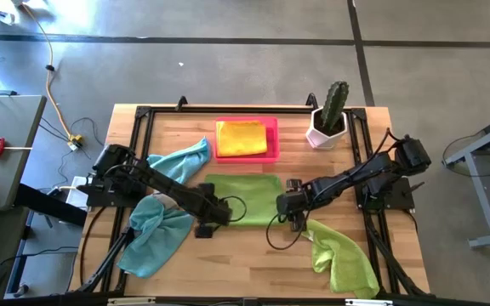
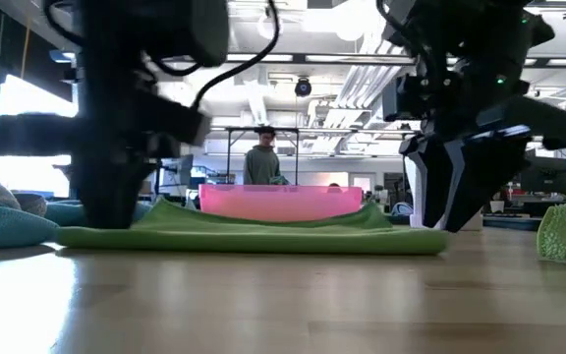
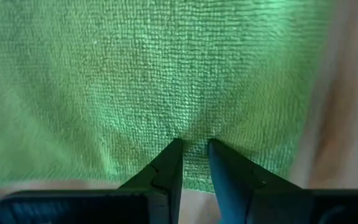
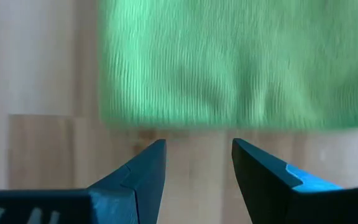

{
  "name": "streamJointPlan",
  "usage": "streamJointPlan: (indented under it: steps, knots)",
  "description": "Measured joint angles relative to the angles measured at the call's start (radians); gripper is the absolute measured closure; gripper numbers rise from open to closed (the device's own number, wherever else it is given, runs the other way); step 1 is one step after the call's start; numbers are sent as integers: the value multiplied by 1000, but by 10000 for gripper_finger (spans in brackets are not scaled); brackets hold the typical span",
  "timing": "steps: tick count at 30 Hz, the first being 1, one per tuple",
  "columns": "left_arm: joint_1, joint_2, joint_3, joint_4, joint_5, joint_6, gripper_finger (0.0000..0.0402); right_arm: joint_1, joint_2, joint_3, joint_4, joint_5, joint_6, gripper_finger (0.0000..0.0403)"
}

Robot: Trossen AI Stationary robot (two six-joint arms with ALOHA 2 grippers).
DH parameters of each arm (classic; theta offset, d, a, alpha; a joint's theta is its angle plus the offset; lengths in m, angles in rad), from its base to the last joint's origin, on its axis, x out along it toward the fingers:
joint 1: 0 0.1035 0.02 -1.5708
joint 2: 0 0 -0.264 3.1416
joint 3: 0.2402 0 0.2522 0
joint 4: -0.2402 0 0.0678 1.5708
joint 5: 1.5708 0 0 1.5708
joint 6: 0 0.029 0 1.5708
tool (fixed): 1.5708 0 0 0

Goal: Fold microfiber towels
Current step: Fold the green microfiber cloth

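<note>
A green microfiber towel (image 1: 243,197) lies spread flat on the wooden table's middle. My left gripper (image 1: 218,214) points down at its near left corner, its fingers closed to a narrow gap on the cloth (image 3: 194,148). My right gripper (image 1: 289,206) stands open just off the towel's near right corner. In the right wrist view its fingers (image 4: 197,155) hang over bare wood, short of the towel's edge (image 4: 229,121). A yellow towel (image 1: 242,138) lies folded in the pink tray (image 1: 272,153). My left gripper pinches the green towel between its two fingertips, close to the near edge (image 3: 195,134) by the left corner. The fingers come from above, pointing down. The towel lies flat on the table, with small wrinkles running toward the tips. Whether it has one layer or several I cannot tell.
Two teal towels lie crumpled at the left, one far (image 1: 181,159) and one near (image 1: 155,238). A lime towel (image 1: 342,259) lies at the near right. A cactus in a white pot (image 1: 328,119) stands at the far right. A person (image 2: 261,162) stands beyond the table.
</note>
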Motion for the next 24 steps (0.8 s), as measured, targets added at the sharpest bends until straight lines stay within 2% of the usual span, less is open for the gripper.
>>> streamJointPlan:
  steps: [2,5,10,12,15,18,20,24]
  knots:
    - [-1,2,-3,-67,-63,20,332,18,0,0,27,3,-3,226]
    - [8,8,-7,-142,-212,77,332,36,0,0,81,37,-49,226]
    - [33,7,-3,-152,-425,200,332,47,0,0,170,173,-289,226]
    - [37,0,9,-156,-458,193,332,36,0,0,196,227,-387,226]
    - [28,-28,35,-137,-433,153,332,-1,0,0,223,302,-475,226]
    - [5,-45,64,-74,-353,78,332,-63,0,1,251,335,-499,226]
    - [-12,-50,76,-6,-280,26,332,-113,0,1,260,331,-498,226]
    - [-50,-52,80,162,-157,-53,332,-196,0,-6,243,241,-498,226]
